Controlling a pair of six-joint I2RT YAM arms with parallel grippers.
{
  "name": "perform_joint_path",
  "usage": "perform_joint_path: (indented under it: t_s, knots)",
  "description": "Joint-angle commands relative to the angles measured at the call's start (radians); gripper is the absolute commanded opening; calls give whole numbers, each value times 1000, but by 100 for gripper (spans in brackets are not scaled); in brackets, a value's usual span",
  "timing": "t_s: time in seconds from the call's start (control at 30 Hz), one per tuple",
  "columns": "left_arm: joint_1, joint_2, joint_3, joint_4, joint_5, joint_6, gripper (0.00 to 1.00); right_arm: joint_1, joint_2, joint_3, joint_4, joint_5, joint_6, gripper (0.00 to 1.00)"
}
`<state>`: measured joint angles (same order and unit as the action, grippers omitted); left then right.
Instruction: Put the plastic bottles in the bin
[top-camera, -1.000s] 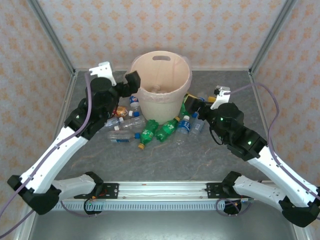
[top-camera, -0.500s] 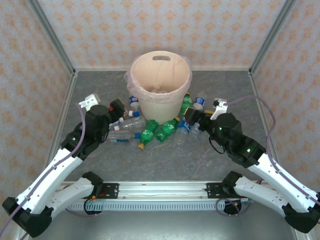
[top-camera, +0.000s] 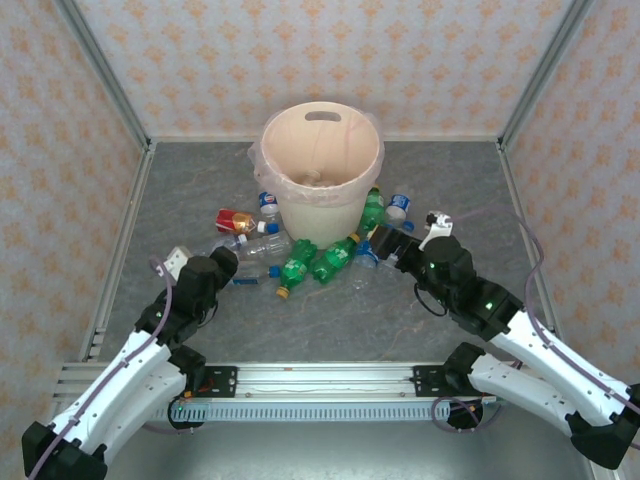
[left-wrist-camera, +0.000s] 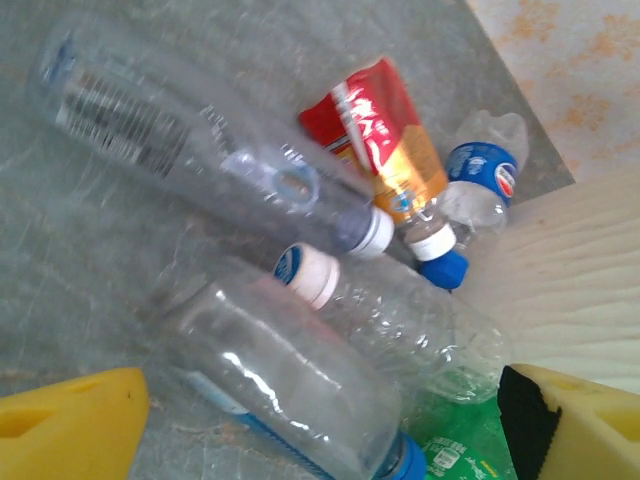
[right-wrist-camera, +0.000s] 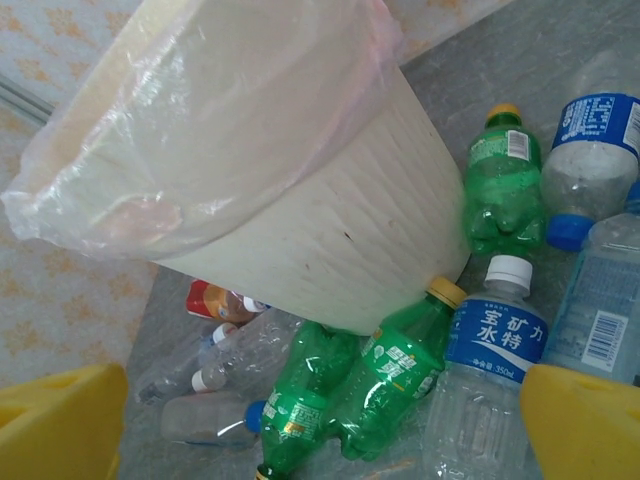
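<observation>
Two Grippers Low Among the Bottles

A second ago up at the rim of the bin (top-camera: 320, 205), the left gripper (left-wrist-camera: 320, 395) has dropped back low. Its jaws are wide apart and grip nothing. A clear bottle (left-wrist-camera: 250, 370) lies between them, with a red-labelled bottle (left-wrist-camera: 385, 140) beyond. The bin stands upright at centre. The right gripper (right-wrist-camera: 320, 385), edged nearer, hangs wide open and empty above the green bottles (right-wrist-camera: 395, 380).

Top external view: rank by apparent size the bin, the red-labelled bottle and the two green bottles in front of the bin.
1. bin, by far largest.
2. left green bottle and right green bottle: alike, unranked.
3. red-labelled bottle, shortest.
</observation>
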<state>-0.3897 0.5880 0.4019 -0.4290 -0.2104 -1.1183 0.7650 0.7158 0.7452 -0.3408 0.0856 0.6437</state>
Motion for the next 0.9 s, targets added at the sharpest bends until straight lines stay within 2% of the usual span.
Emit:
perform_joint_path:
  t_s: [0.0, 0.23, 0.47, 0.87]
  knots:
    - [13, -22, -44, 63, 30, -140, 91, 3, -19, -26, 12, -10, 9, 100]
    - [22, 60, -112, 173, 116, -288, 88, 3, -53, -64, 40, -27, -33, 100]
    - [31, 174, -98, 228, 115, -320, 86, 4, -116, -121, 74, -59, -41, 100]
    - [47, 381, -63, 325, 114, -328, 86, 3, -142, -122, 66, -28, -92, 100]
